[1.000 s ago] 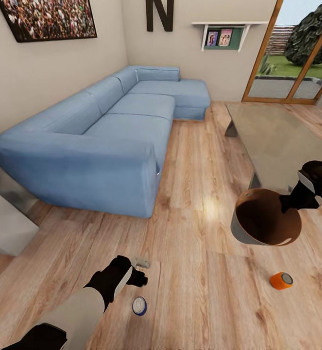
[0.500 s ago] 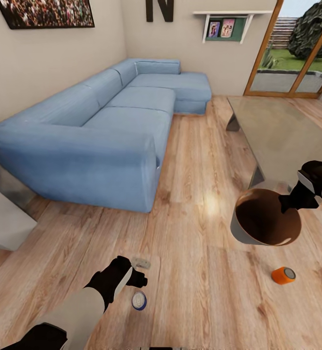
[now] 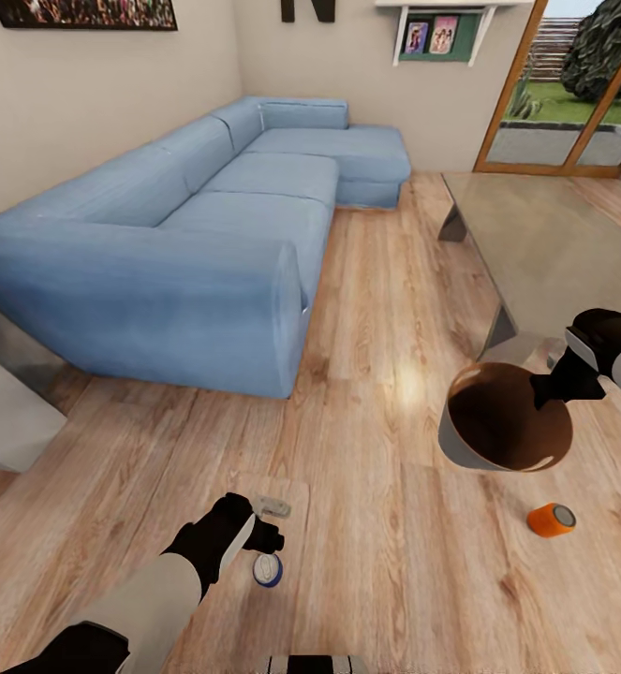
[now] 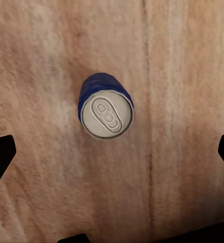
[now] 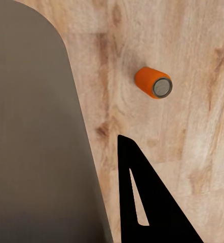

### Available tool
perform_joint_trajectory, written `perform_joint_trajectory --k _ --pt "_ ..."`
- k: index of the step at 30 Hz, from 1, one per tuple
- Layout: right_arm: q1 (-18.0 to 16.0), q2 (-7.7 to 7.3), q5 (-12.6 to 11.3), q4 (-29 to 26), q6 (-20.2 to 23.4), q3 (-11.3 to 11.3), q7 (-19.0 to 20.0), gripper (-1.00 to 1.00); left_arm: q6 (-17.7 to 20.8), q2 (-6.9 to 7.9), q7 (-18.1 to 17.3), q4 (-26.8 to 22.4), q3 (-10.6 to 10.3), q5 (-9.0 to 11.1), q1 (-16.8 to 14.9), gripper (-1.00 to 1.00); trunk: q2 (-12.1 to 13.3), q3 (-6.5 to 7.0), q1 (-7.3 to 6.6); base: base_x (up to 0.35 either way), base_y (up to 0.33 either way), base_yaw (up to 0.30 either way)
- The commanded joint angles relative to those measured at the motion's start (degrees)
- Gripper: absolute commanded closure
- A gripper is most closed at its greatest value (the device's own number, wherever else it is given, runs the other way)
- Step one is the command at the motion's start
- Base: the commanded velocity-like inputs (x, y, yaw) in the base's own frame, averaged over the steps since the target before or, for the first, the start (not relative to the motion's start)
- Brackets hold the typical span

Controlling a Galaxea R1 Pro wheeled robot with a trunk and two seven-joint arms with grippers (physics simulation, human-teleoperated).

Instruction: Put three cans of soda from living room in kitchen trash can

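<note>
Left gripper (image 3: 271, 537), jaws wide, hangs over an upright blue soda can (image 4: 106, 111); right gripper (image 3: 546, 393) grips the grey, brown-lined bin (image 3: 502, 419) near an upright orange can (image 3: 550, 520).

Left arm reaches low and forward, its left gripper (image 3: 271, 535) pointing down, black fingers (image 4: 1, 157) spread wide with nothing between them. Right arm comes in from the side, bent at the wrist, right gripper (image 3: 546, 393) clamped on the bin (image 3: 497, 421) rim, holding it tilted.
</note>
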Motion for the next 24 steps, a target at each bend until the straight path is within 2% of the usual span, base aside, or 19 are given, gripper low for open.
perform_joint_trajectory --k 1,24 --pt "0.0 0.02 -0.4 0.0 0.0 -0.4 0.0 1.00 0.0 0.00 0.0 0.0 0.0 0.0 0.0 -1.00 -0.4 -0.27 0.21 0.000 0.000 0.000" --pt "0.0 0.43 -0.4 0.0 0.0 -0.4 0.0 1.00 0.0 0.11 0.0 -0.7 -0.1 0.4 0.0 -1.00 -1.2 -2.65 0.65 0.044 0.000 0.000"
